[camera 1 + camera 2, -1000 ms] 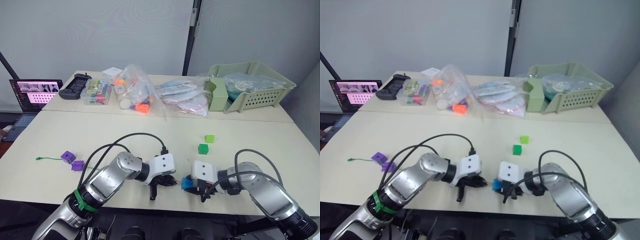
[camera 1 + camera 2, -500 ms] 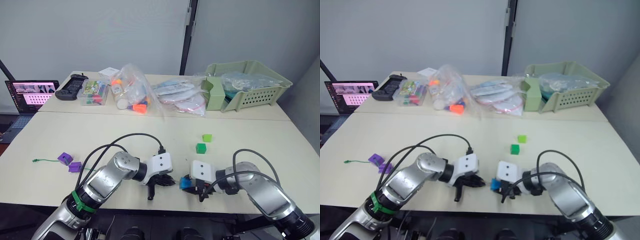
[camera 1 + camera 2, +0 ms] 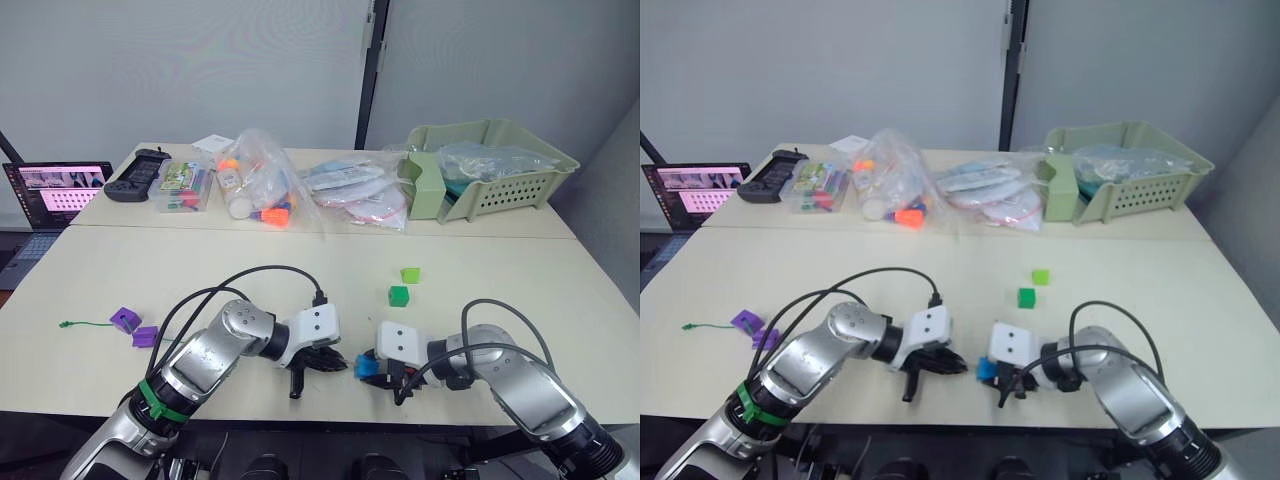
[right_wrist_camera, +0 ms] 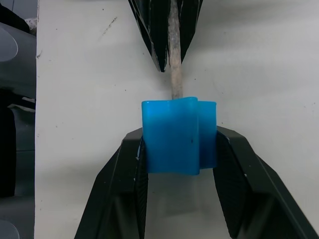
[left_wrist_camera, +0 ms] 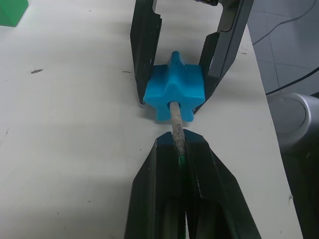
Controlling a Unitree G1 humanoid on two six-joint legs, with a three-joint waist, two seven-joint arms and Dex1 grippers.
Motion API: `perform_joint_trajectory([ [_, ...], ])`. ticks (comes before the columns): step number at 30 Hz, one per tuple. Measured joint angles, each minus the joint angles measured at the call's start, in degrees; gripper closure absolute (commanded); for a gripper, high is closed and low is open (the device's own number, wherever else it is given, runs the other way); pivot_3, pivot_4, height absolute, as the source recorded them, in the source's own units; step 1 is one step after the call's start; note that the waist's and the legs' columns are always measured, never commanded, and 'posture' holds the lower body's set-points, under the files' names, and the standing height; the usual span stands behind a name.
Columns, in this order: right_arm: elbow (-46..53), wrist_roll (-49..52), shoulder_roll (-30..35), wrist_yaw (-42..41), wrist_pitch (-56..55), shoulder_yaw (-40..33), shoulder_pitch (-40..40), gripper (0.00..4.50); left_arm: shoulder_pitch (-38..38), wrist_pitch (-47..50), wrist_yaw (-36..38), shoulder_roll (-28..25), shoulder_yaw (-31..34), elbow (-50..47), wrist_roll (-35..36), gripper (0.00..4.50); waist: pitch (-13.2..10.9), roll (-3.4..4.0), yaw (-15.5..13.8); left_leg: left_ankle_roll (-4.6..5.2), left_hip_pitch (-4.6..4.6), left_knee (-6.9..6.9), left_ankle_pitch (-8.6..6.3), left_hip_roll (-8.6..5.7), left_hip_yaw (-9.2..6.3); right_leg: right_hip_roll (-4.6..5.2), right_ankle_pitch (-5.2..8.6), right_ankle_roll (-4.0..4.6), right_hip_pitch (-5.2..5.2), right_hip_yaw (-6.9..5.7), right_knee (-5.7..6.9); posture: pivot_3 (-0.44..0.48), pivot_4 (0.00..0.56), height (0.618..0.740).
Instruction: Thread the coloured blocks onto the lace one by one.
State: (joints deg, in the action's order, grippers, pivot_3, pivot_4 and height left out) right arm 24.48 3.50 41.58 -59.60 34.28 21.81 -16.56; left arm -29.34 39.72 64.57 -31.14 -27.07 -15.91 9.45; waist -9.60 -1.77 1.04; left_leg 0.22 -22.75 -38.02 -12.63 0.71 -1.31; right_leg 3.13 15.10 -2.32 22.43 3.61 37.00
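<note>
Blue block sits at the tabletop's near edge, clamped between the fingers of the right end effector. The left end effector faces it from the left, fingers pressed together on the lace's stiff pale tip, and that tip enters a hole in the block's face. Both forearms lie low over the near edge and bend inward so the two end effectors meet close together near the middle. The block is glossy plastic with lobed, star-like corners; the tip looks rough and fibrous, with green cord just behind it between the left fingers.

Bare pale surface lies open on all sides of the pair. Further back and to the right, a dark green block and a light green block rest near each other. Far left, two purple blocks sit side by side with the lace's thin green tail trailing left from them toward the edge.

Along the far side lie a black controller, a clear box of coloured pieces, plastic bags of toys and a pale green slotted basket. A laptop stands beyond the left edge.
</note>
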Motion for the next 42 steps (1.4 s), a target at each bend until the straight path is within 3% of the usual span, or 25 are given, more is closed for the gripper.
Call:
perform_joint_trajectory([
  [13, 0.2, 0.0, -0.4, 0.0, -0.3, 0.5, -0.2, 3.16, -0.3, -4.3, 2.1, -2.4, -0.5, 0.0, -0.3, 4.5, 0.0, 0.0, 0.0, 0.0, -0.07, 0.07, 0.0, 0.01, 0.0, -0.01, -0.01, 0.05, 0.11, 0.0, 0.0, 0.0, 0.15, 0.74],
  [14, 0.2, 0.0, -0.4, 0.0, -0.4, 0.5, -0.2, 3.16, -0.3, -4.6, 2.2, -2.5, -0.5, 0.0, -0.3, 3.82, 0.0, 0.0, 0.0, 0.0, -0.08, 0.07, 0.0, 0.01, 0.0, -0.01, -0.01, 0.05, 0.12, 0.0, 0.0, 0.0, 0.15, 0.74],
  [22, -0.1, -0.1, -0.5, 0.1, -0.8, 1.1, -0.8, 3.16, -0.3, -7.2, 4.3, -3.8, -0.9, -1.3, 0.5, 1.29, 0.0, -0.01, 0.0, 0.0, -0.07, 0.08, 0.0, 0.04, 0.0, -0.05, 0.01, 0.07, 0.14, 0.01, 0.01, 0.0, 0.15, 0.74],
  [31, -0.3, -0.1, -0.5, 0.2, -1.3, 1.3, -0.8, 3.16, 0.1, -8.4, 4.6, -6.0, 0.6, -1.0, 0.6, 1.28, 0.0, -0.01, 0.1, 0.0, -0.07, 0.08, 0.0, 0.05, 0.01, -0.05, 0.01, 0.07, 0.15, 0.01, 0.01, 0.0, 0.15, 0.74],
  [37, -0.4, -0.1, -0.4, 0.2, -1.3, 1.3, -0.8, 3.16, 3.7, -10.2, 5.2, -10.3, 4.3, 0.3, 1.4, 1.28, 0.0, 0.0, 0.1, 0.0, -0.07, 0.11, 0.0, 0.07, -0.01, -0.03, 0.01, 0.08, 0.17, 0.01, 0.01, 0.0, 0.15, 0.74],
  [42, -0.4, -0.1, -0.4, 0.2, -1.3, 1.3, -0.8, 3.16, 7.0, -11.4, 4.6, -9.3, 4.8, 0.9, 2.0, 1.28, 0.0, -0.01, 0.0, 0.0, -0.07, 0.11, 0.0, 0.11, -0.01, -0.03, 0.01, 0.09, 0.17, 0.01, 0.01, 0.0, 0.15, 0.74],
])
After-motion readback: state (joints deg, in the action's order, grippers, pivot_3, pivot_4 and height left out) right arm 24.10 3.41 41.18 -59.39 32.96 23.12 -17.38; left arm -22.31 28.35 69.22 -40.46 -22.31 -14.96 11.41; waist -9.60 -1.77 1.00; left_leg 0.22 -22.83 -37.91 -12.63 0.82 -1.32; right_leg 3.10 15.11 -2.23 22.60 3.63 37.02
